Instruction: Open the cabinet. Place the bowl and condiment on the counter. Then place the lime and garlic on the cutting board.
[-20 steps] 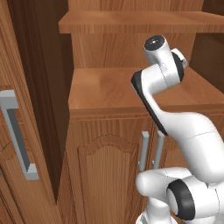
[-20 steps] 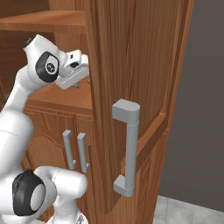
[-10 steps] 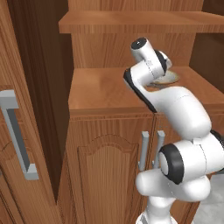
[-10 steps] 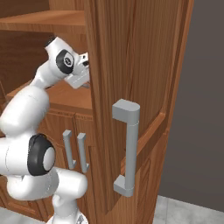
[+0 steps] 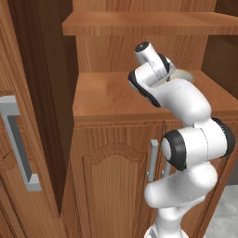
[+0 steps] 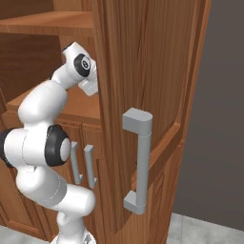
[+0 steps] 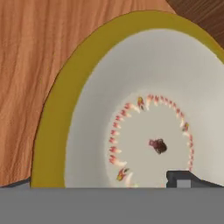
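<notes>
The cabinet (image 5: 42, 139) stood open, its doors swung wide. The bowl (image 7: 144, 113) lay on the wooden ledge (image 5: 107, 95) inside, at about two o'clock in the left base view, half hidden behind the arm. The hand (image 7: 186, 178) hung just above the bowl's inside; whether wide or narrow could not be told.

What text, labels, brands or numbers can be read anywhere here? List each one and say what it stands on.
None: no readable word, label, brand or number in any view.
The bowl carries only a ring of small red and orange marks and a dark red spot inside, painted decoration, not lettering.
The cabinet doors, shelves and grey handles are plain.
The arm's round dark joint cap in the right base view bears a small pale mark, too small to read.
</notes>
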### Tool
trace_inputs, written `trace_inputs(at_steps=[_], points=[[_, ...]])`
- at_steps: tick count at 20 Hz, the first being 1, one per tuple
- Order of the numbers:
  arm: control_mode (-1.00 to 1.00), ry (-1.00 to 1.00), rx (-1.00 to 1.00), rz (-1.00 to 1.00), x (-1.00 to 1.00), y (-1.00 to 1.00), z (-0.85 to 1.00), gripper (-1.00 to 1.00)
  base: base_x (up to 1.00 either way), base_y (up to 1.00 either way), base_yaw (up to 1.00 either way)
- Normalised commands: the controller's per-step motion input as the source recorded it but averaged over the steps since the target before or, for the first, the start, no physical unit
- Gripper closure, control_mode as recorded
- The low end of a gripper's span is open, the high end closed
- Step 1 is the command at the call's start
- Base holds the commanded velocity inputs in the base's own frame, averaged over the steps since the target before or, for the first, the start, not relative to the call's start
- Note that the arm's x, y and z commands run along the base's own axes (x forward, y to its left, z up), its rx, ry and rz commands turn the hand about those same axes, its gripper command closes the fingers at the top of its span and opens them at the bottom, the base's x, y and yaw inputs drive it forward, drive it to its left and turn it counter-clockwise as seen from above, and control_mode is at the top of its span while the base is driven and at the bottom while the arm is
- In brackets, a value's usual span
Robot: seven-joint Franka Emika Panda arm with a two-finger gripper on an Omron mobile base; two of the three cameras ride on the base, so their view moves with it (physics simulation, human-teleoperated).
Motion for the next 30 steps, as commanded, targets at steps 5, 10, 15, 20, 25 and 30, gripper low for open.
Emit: trace_inputs(at_steps=[5,10,15,20,25,30], points=[[-1.0,0.0,0.0,0.0,0.2,-0.06,-0.22,1.0,0.0,0.0,0.0],[-1.0,0.0,0.0,0.0,0.02,-0.15,0.0,1.0,0.0,0.0,0.0],[-1.0,-0.04,0.0,0.0,-0.61,-0.1,0.0,1.0,0.0,0.0,0.0],[-1.0,-0.12,0.0,0.0,-1.0,0.04,0.0,1.0,0.0,0.0,0.0],[-1.0,-0.11,-0.01,0.06,-1.0,0.22,0.1,1.0,0.0,0.0,0.0],[-1.0,0.0,-0.03,0.18,-1.0,0.13,0.54,1.0,0.0,0.0,0.0]])
